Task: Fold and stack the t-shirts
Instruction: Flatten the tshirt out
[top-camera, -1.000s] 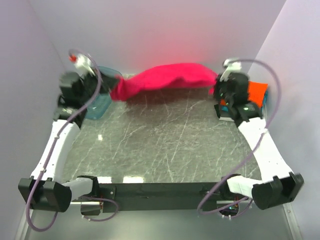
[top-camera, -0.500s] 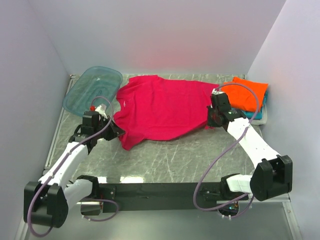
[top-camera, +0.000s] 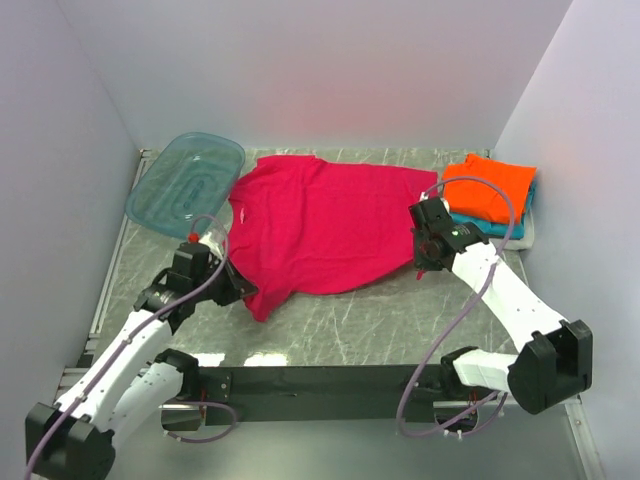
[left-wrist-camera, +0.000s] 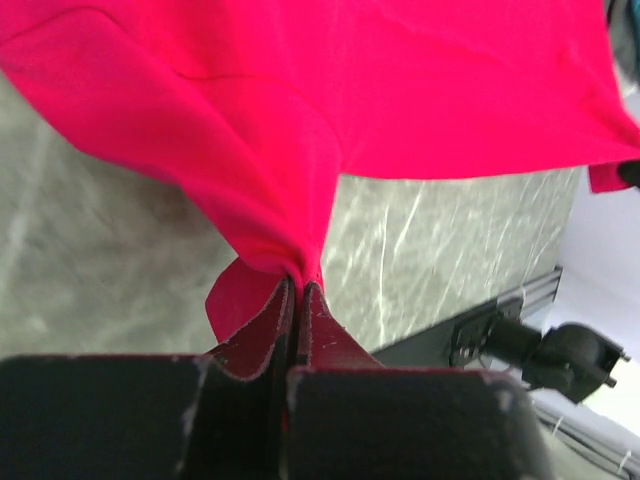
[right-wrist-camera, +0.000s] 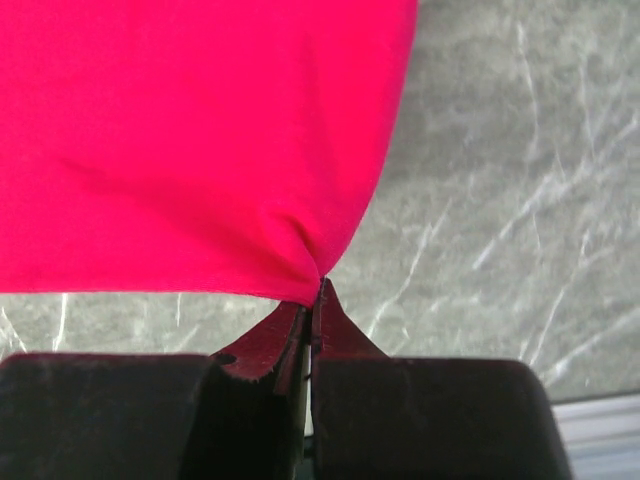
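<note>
- Crimson-magenta cotton short-sleeved t-shirt (top-camera: 325, 225): spread nearly flat across the middle of the grey marbled tabletop (top-camera: 380, 310), with both near corners pinched.
- Left gripper (left-wrist-camera: 298, 292): jaws pressed together on the shirt's near-left corner. The cloth bunches into a fold at the tips.
- Right gripper (right-wrist-camera: 318, 292): jaws clamped on the shirt's near-right corner. The fabric gathers to a point there.
- Bright orange folded t-shirt (top-camera: 492, 187): at the far right of the table, on top of a teal folded t-shirt (top-camera: 478, 224). A grey-white cloth layer (top-camera: 527, 232) shows at the bottom of the stack.
- Translucent teal plastic tub (top-camera: 187, 180): at the far left, just beside the crimson shirt's left edge.
</note>
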